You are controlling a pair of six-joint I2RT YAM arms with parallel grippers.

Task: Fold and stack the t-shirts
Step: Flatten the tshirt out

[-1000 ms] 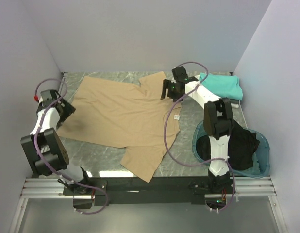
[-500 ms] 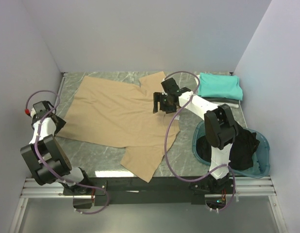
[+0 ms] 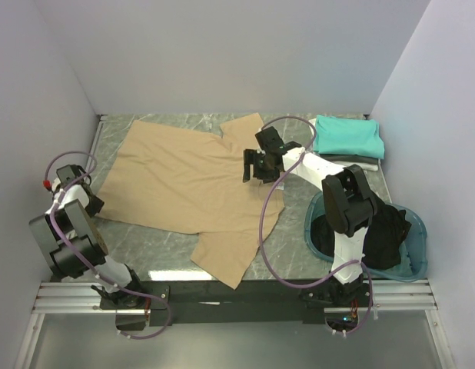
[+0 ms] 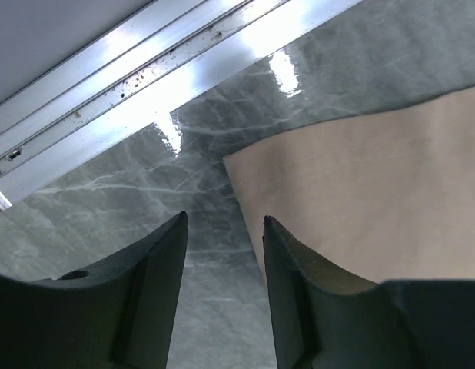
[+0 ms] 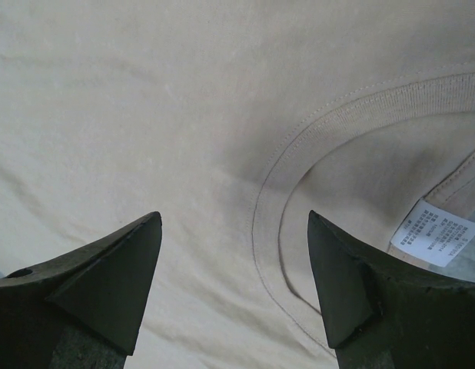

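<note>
The tan t-shirt (image 3: 184, 181) lies spread flat on the marble table, its collar to the right with a white neck label (image 5: 433, 234). My right gripper (image 3: 257, 165) hovers open just over the collar seam (image 5: 272, 200); nothing sits between its fingers. My left gripper (image 3: 90, 202) is low at the shirt's near-left hem corner (image 4: 245, 173). Its jaws stand partly open with bare table in the gap (image 4: 224, 224), and the hem edge runs under the right finger (image 4: 287, 261). A folded teal t-shirt (image 3: 347, 137) rests on a grey one (image 3: 362, 161) at the back right.
A round teal basin (image 3: 419, 231) at the right near edge holds a black t-shirt (image 3: 380, 231). The metal rail (image 4: 145, 84) borders the table by the left gripper. Grey walls close in the left, back and right sides.
The right gripper came away from the teal stack and moved left and nearer, over the collar. The left gripper drew nearer to the hem corner, and its jaws narrowed.
</note>
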